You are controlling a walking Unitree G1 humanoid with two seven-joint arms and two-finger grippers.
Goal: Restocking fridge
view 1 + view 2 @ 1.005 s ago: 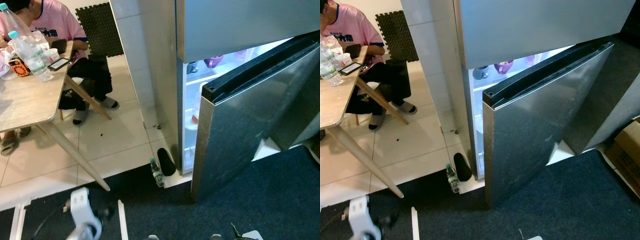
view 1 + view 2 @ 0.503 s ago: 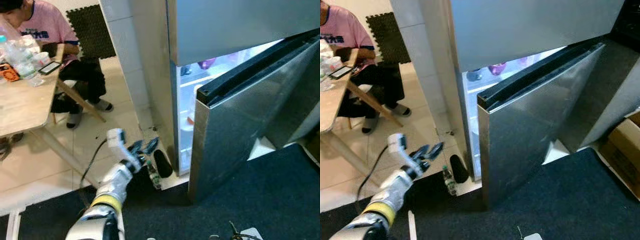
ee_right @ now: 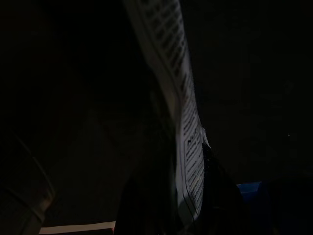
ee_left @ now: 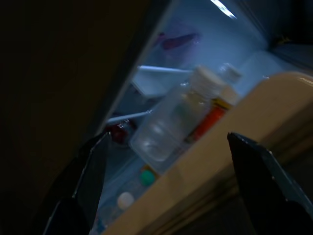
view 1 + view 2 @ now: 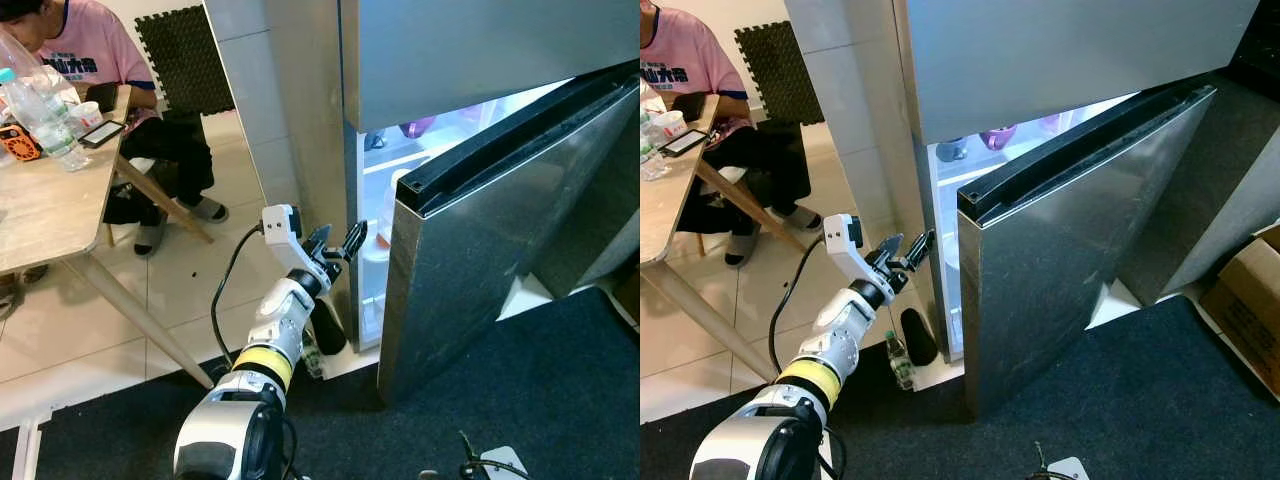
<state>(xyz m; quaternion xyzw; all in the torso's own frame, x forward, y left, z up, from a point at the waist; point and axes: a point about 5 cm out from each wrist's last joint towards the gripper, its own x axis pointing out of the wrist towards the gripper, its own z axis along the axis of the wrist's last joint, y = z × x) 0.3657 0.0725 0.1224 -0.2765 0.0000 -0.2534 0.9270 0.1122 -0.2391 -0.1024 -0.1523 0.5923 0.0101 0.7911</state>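
The steel fridge has its lower door (image 5: 480, 260) standing part-way ajar, and the lit inside (image 5: 375, 245) shows through the gap. My left gripper (image 5: 337, 243) is raised in front of that gap, open and holding nothing. In the left wrist view its fingers (image 4: 93, 171) frame a cream door bin (image 4: 220, 161) that holds a clear white-capped bottle (image 4: 171, 122) and an orange-labelled bottle (image 4: 210, 115). A small water bottle (image 5: 312, 355) stands on the floor at the fridge's foot, beside a black shoe-like object (image 5: 330, 325). The right wrist view is very dark, with a pale printed strip (image 3: 183, 122).
A wooden table (image 5: 50, 210) with water bottles and a phone stands to the left, and a person in a pink shirt (image 5: 100, 50) sits at it. Dark carpet (image 5: 520, 400) lies before the fridge. A cardboard box (image 5: 1250, 300) sits at the far right.
My left arm has come up from low near the floor to the gap of the fridge door. The door stands as before.
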